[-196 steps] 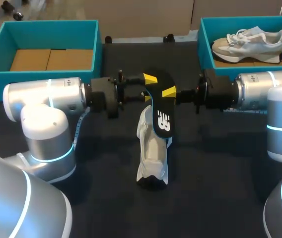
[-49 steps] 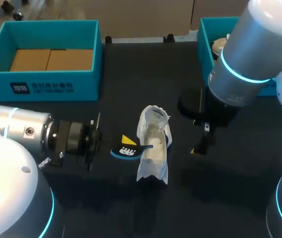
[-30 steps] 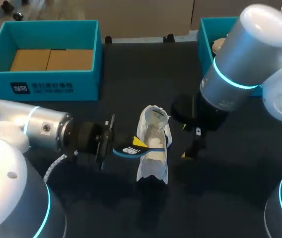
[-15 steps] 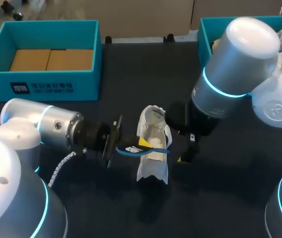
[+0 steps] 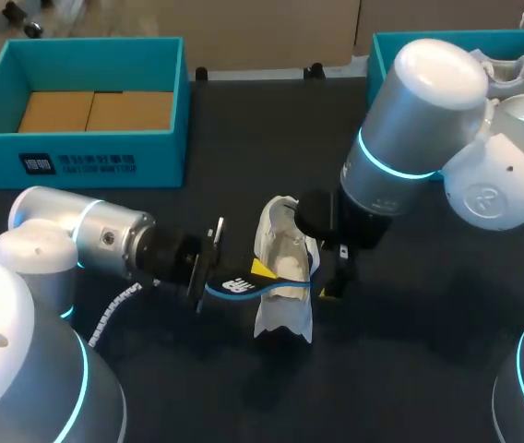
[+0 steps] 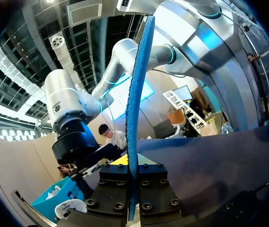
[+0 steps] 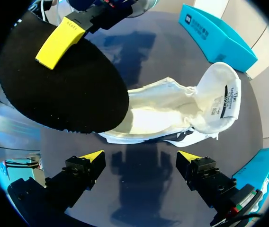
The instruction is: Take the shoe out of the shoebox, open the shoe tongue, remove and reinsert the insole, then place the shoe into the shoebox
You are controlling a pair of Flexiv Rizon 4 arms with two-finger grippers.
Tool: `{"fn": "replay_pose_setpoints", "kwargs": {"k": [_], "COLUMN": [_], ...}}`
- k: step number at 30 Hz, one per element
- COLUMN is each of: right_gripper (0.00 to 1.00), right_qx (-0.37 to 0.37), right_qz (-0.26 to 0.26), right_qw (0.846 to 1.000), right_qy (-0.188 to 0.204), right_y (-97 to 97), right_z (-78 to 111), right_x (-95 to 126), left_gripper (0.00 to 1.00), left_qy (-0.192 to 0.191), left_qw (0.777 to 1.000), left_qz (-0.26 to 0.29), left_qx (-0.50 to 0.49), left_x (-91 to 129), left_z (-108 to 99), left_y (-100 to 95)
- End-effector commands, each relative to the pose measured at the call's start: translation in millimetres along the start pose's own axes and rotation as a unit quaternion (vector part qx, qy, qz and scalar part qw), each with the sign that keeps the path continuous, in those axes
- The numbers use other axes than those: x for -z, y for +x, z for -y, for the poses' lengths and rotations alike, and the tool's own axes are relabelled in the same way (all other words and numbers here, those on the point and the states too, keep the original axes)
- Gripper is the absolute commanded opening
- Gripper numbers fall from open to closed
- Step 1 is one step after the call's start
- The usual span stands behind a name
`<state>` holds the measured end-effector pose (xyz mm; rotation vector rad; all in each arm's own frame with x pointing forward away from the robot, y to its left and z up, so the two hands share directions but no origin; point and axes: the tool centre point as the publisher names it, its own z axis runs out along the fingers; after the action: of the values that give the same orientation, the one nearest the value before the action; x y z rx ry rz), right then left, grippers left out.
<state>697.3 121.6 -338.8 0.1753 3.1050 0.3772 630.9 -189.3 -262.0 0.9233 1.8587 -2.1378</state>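
White mesh shoe (image 5: 283,245) lies at the middle of the black tabletop (image 5: 410,369), unboxed, its tongue pulled open. Your left hand (image 5: 257,270) is clamped on the black, blue-backed foam insole (image 5: 234,284), whose toe end sits over the shoe's opening. Reinsertion appears to be the step in hand, and the return to the open teal shoebox (image 5: 87,164) is left. Your right hand (image 5: 333,284) hovers spread and empty, just beside the shoe.

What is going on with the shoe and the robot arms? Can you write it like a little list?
shoe: white, on the dark table
insole: black top, blue underside, held across the shoe's opening
left gripper: shut on the insole
right gripper: open, beside the shoe, holding nothing
left box: no shoe inside
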Motion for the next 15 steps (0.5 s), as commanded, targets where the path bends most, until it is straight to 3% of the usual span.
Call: {"fn": "replay_pose_setpoints", "kwargs": {"k": [1,15], "right_gripper": [1.0,1.0], "right_qx": [0.002,0.0], "right_qz": [0.003,0.012], "right_qw": [1.0,1.0], "right_qy": [-0.002,0.0], "right_y": [2.4,17.0], "right_z": [-2.8,-9.0], "right_x": [-8.3,-8.4], "left_gripper": [0.0,0.0], "left_qy": [0.006,0.007], "left_qw": [1.0,1.0], "left_qz": [0.005,0.009], "left_qx": [-0.002,-0.01], "left_x": [0.5,-2.5], "left_z": [-3.2,-9.3], "left_y": [1.3,0.1]}}
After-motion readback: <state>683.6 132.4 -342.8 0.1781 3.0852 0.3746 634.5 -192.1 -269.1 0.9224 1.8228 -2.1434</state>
